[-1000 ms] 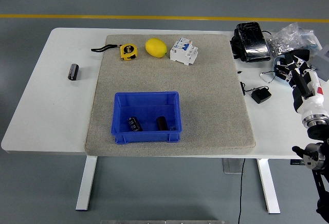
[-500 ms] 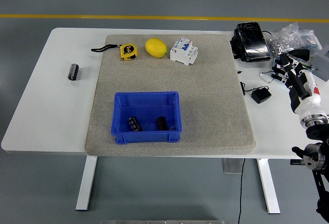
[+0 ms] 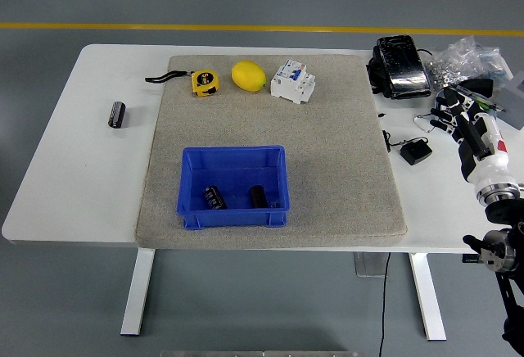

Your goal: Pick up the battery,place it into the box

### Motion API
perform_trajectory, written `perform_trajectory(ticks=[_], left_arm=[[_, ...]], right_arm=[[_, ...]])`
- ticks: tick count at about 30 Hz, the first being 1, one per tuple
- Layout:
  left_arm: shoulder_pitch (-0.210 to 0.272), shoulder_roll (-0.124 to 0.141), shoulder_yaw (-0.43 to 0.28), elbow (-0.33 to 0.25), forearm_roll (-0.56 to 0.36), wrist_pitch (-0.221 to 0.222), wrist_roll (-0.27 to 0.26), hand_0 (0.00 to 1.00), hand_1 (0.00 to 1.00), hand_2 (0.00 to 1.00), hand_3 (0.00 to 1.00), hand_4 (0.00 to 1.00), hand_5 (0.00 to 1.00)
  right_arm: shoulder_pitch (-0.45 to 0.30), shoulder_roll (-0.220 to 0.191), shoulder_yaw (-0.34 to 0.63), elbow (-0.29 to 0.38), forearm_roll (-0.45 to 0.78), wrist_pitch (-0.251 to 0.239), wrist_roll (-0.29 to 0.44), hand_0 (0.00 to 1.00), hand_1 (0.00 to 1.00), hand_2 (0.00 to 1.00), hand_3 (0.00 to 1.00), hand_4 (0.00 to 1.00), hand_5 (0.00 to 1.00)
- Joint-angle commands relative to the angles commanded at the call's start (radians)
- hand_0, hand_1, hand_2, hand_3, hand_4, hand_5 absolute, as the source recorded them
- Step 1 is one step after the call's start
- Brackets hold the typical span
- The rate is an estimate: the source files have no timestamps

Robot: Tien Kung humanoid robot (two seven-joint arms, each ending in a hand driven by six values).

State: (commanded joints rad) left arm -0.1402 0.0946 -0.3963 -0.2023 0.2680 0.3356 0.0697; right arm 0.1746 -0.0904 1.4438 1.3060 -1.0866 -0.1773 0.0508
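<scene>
no legible txt, labels or nos anywhere, print on items too small

the right arm [image 3: 491, 178] is cut off by the frame's right edge.

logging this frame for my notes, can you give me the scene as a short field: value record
surface: white table with a grey mat on it
box: blue box on the mat's near half
in box: two dark batteries
outside box: one battery on the bare table, left of the mat
mat far edge: yellow tape measure, lemon, white circuit breaker
right hand: over the table's right side, away from the mat, holding nothing, fingers loosely open
left hand: not in view
</scene>
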Motion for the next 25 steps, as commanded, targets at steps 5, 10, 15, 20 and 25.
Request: perform_trajectory(ticks=[5,10,15,20,25], left_arm=[[0.000,0.001,0.001,0.000,-0.001,0.001,0.000,0.685,0.653,0.737,0.669,0.682,0.517],[0.001,0.001,-0.003,0.000,0.003,0.001,0.002,0.685,0.650,0.737,0.670,0.681,0.517],[0.002,0.001,-0.009,-0.001,0.012,0.001,0.004,0.685,0.653,0.737,0.669,0.680,0.516],[0.002,0.002,-0.013,-0.001,0.020,0.001,0.006,0.685,0.653,0.737,0.669,0.680,0.516],[0.002,0.003,-0.019,-0.001,0.031,0.001,0.008,0.684,0.652,0.737,0.668,0.681,0.518]], right_arm=[[0.000,0.002,-0.003,-0.001,-0.003,0.000,-0.001,0.700,0.694,0.752,0.762,0.998,0.673],[-0.002,0.002,-0.010,-0.002,-0.003,0.000,-0.001,0.700,0.693,0.751,0.763,0.998,0.678],[-0.001,0.001,-0.015,-0.001,-0.005,0.001,-0.003,0.700,0.693,0.751,0.761,0.998,0.679],[0.001,0.000,-0.018,0.000,-0.004,0.000,-0.004,0.700,0.693,0.751,0.761,0.998,0.679],[-0.001,-0.001,-0.014,0.001,-0.007,0.000,-0.005,0.700,0.693,0.751,0.759,0.998,0.680]])
